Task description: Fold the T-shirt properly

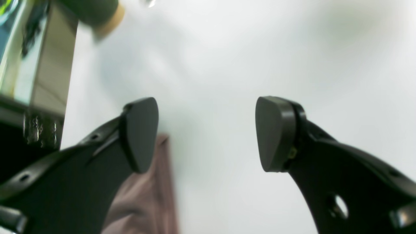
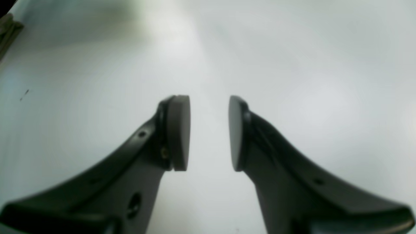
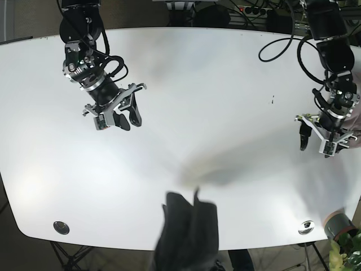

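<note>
The T-shirt [image 3: 189,228] is a dark, motion-blurred bundle at the middle of the table's front edge, partly over the edge, with a blurred grey shadow above it. It shows only in the base view. My left gripper [image 3: 317,144] is open and empty above the table at the right edge, far from the shirt; its jaws stand wide apart in the left wrist view [image 1: 208,133]. My right gripper [image 3: 121,119] is open and empty over the back left of the table; in the right wrist view [image 2: 209,133] the gap is narrower.
The white table [image 3: 225,84] is bare around my right gripper. A brownish-pink cloth [image 1: 146,195] lies under my left gripper's finger. A green cylinder with a tan end [image 3: 337,223] stands at the front right corner. Metal grommets [image 3: 61,227] sit near the front corners.
</note>
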You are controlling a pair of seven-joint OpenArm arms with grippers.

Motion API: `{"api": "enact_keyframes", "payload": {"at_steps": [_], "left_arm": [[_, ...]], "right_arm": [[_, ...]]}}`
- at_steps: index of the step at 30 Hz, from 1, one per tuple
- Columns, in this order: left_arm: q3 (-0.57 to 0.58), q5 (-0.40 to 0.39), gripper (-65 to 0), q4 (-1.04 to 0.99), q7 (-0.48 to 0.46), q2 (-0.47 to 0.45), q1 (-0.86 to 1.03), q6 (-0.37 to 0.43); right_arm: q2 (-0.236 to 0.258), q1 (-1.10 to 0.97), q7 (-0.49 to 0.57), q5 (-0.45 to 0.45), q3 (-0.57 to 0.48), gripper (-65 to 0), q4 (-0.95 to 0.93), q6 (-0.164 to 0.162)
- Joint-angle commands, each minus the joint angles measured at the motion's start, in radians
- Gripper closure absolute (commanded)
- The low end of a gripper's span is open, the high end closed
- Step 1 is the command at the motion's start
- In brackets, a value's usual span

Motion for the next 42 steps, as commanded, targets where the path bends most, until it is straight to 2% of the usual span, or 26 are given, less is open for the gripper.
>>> {"api": "enact_keyframes", "payload": {"at_steps": [1, 4, 10, 14, 25, 32, 36, 38, 40, 42], "left_arm": [[0.012, 0.048, -42.8, 0.105, -0.021, 0.052, -0.011, 0.014], [0.014, 0.093, -42.8, 0.207, 0.001, 0.126, 0.046, 0.014], [0.014, 0.096, -42.8, 0.283, 0.116, 0.213, 0.081, 0.014], [-0.008, 0.093, -42.8, 0.282, 0.172, 0.230, 0.083, 0.014], [-0.043, 0.093, -42.8, 0.286, 0.174, 0.297, 0.086, 0.014], [-0.040, 0.093, -42.8, 0.291, 0.174, 0.347, 0.086, 0.014], [-0.038, 0.096, -42.8, 0.291, 0.174, 0.368, 0.087, 0.014], [-0.038, 0.096, -42.8, 0.291, 0.174, 0.367, 0.097, 0.014], [-0.037, 0.095, -42.8, 0.291, 0.174, 0.367, 0.115, 0.014], [-0.037, 0.095, -42.8, 0.291, 0.174, 0.368, 0.123, 0.014]], "right_arm": [[0.015, -0.010, 0.026, 0.008, 0.024, -18.7, 0.062, 0.000], [0.015, -0.044, 0.026, 0.017, 0.041, -18.7, 0.105, 0.000], [0.010, -0.091, 0.026, 0.017, 0.067, -18.7, 0.119, 0.000], [0.000, -0.117, 0.026, 0.017, 0.090, -18.7, 0.134, 0.006], [-0.013, -0.123, 0.020, 0.017, 0.099, -19.5, 0.148, 0.008], [-0.016, 0.068, -0.165, 0.009, 0.099, -19.5, 0.114, 0.008], [-0.016, 0.208, -0.222, 0.008, 0.097, -19.8, 0.039, 0.008], [-0.016, 0.265, -0.237, 0.008, 0.088, -23.1, -0.008, 0.008], [-0.013, 0.332, -0.244, 0.008, 0.062, -30.4, -0.077, 0.006], [-0.011, 0.385, -0.245, 0.008, 0.039, -34.6, -0.131, 0.008]]}}
